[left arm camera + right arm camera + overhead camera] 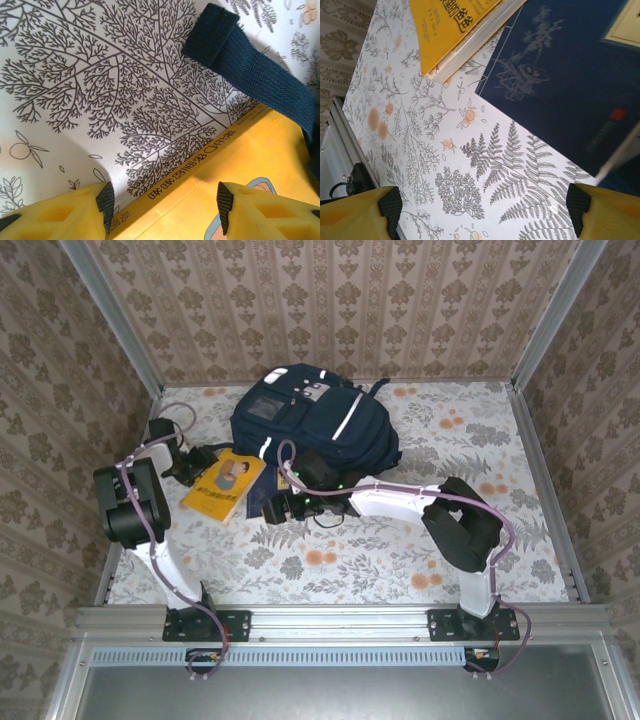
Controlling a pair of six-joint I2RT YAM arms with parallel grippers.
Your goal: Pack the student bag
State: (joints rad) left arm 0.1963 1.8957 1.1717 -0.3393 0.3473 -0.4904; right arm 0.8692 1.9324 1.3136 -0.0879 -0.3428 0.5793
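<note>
The student bag (312, 422), a navy backpack with white stripes, lies at the back middle of the table. One of its dark straps (250, 65) reaches toward a yellow book (224, 486) lying in front of the bag on the left. A dark blue book (560, 75) lies beside the yellow book (451, 20). My left gripper (190, 468) is open at the yellow book's left edge, and the spine (200, 160) runs between its fingers (165, 207). My right gripper (278, 508) hangs wide open over bare tablecloth (485, 205), just in front of both books.
A floral tablecloth (400, 560) covers the table. Wallpapered walls and metal corner posts (110, 310) close in the left, back and right. There is free room at the front and to the right of the bag.
</note>
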